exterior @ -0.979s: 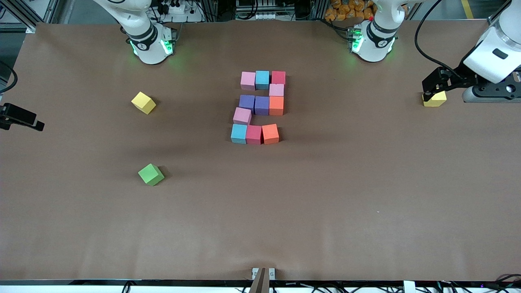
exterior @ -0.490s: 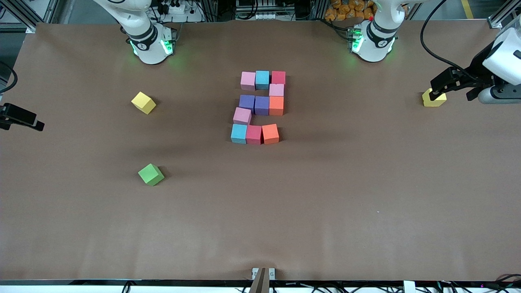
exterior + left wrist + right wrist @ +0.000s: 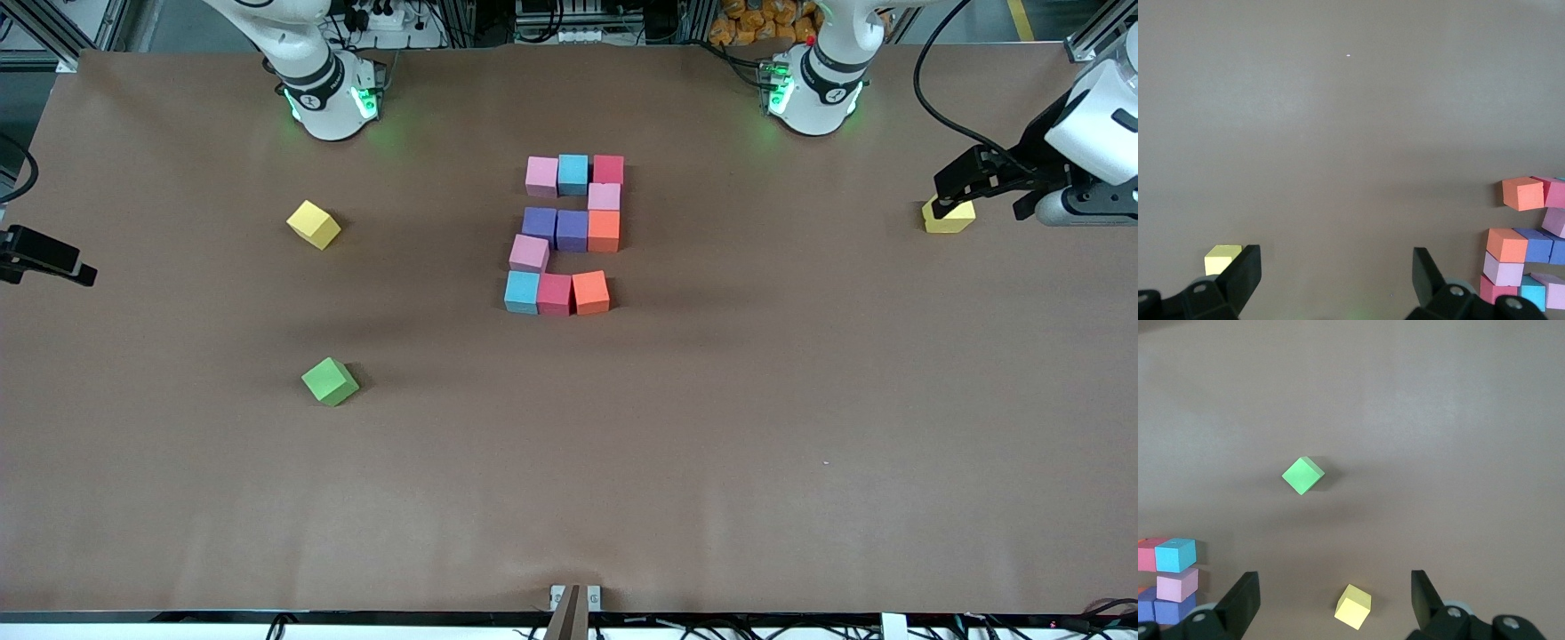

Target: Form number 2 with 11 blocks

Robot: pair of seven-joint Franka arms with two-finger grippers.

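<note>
The blocks form the number 2 (image 3: 569, 231) at mid-table, three cubes wide and five rows tall. Its row nearest the bases is pink (image 3: 541, 175), light blue (image 3: 573, 173), crimson (image 3: 608, 169). Then come a pink cube (image 3: 604, 196), a purple, purple, orange row (image 3: 572, 229), a pink cube (image 3: 529, 253), and a light blue, crimson, orange row (image 3: 555, 294). My left gripper (image 3: 978, 200) (image 3: 1336, 252) hangs open and empty at the left arm's end of the table. My right gripper (image 3: 1333, 580) is open and empty, at the edge of the front view.
A yellow cube (image 3: 949, 216) (image 3: 1221, 259) lies just outside one left finger. Another yellow cube (image 3: 313, 224) (image 3: 1353, 607) and a green cube (image 3: 330, 381) (image 3: 1303, 475) lie toward the right arm's end. My right gripper (image 3: 44, 258) juts in at that table edge.
My left gripper has stayed almost in place near the yellow cube. The blocks and the other cubes have not moved.
</note>
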